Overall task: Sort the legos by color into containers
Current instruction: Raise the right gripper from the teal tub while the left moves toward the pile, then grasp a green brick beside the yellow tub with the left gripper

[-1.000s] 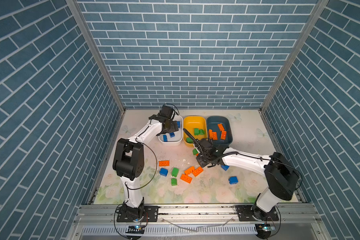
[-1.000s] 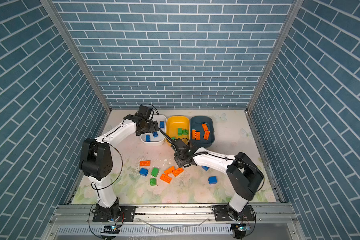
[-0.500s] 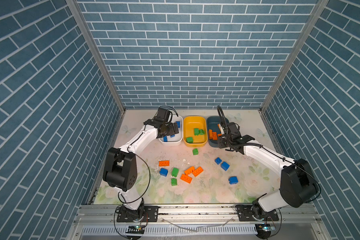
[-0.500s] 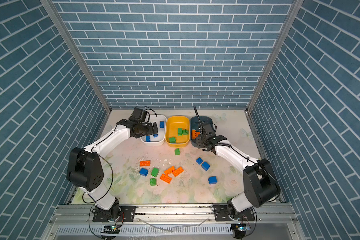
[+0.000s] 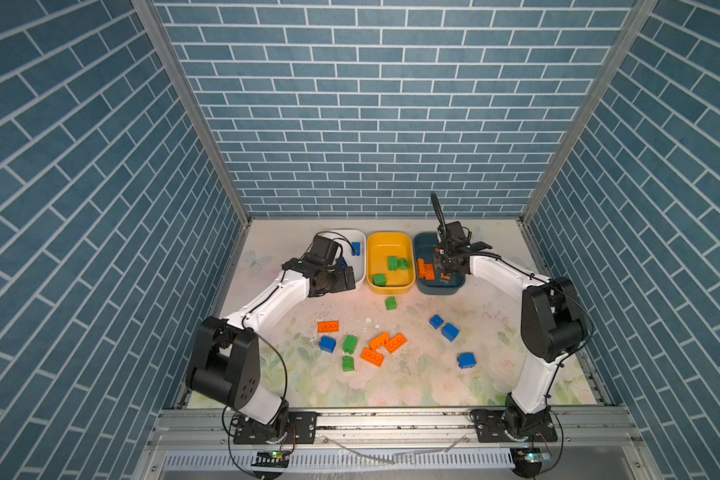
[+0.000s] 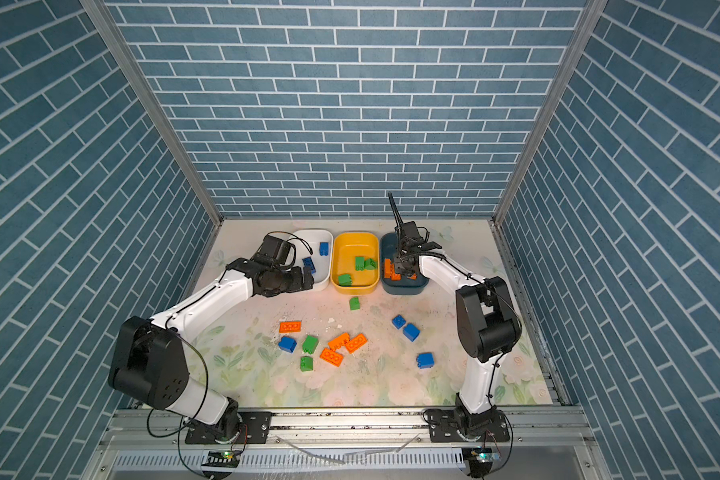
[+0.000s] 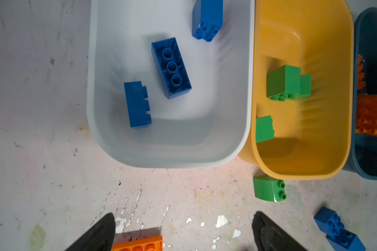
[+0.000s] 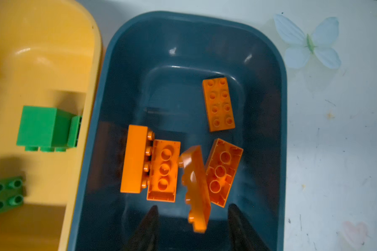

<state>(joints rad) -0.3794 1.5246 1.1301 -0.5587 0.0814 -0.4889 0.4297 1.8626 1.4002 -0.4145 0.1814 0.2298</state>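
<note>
The left claw hangs wide open and empty above the desk, its dark fingers spread well apart. A flat orange brick lies on the desk beneath it, close to one finger. Just ahead of its tips stands the white tub, holding three blue bricks, one of them upside down. Tight against that tub, ahead of the claw and off toward the other arm, is the yellow tub with three green bricks inside. A loose green brick lies on the desk just outside its near wall. Between the two claws and back toward the arm bases, in both top views, scattered bricks in orange, green and blue lie on the desk. The right claw hangs over the teal tub, which stands against the yellow one. Its jaws stand apart and grip nothing. A tilted orange brick, blurred, sits in the gap at its tips and touches neither finger. Four more orange bricks lie on the tub floor just beyond, two of them upside down.
</note>
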